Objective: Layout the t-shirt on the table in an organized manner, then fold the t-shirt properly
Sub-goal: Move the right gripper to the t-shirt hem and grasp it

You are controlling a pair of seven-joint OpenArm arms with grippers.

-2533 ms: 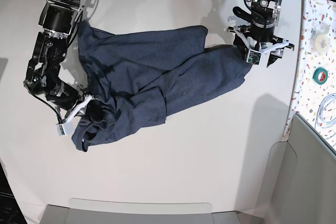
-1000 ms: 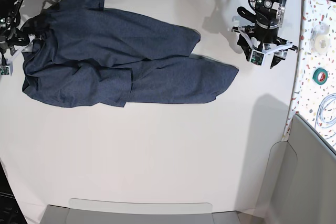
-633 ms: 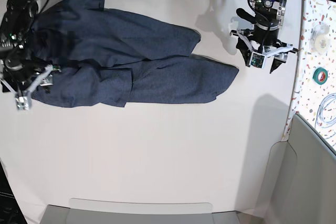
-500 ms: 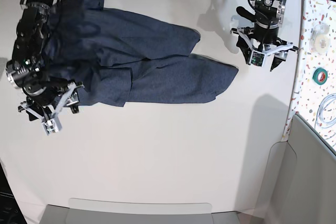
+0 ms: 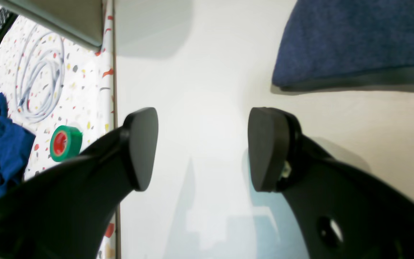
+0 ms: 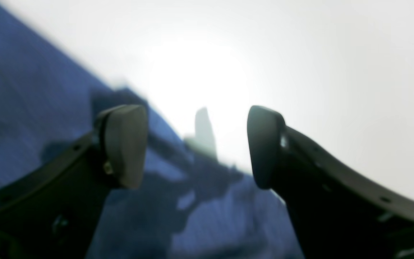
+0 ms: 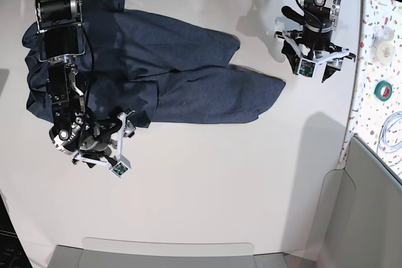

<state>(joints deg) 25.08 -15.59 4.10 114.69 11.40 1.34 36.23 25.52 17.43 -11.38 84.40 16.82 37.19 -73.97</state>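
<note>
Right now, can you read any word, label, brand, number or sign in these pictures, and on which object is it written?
There are none that can be read.
t-shirt: only plain navy fabric shows; no lettering is visible on the side facing up.
green tape roll: red centre, no legible print.
speckled strip: only coloured flecks, no text.
left gripper and right gripper: small patches on them, too small to read.

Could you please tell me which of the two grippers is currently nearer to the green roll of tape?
The left gripper is nearer: it hovers open beside the speckled strip holding the green roll of tape. The right gripper is across the table, open at the t-shirt edge.
</note>
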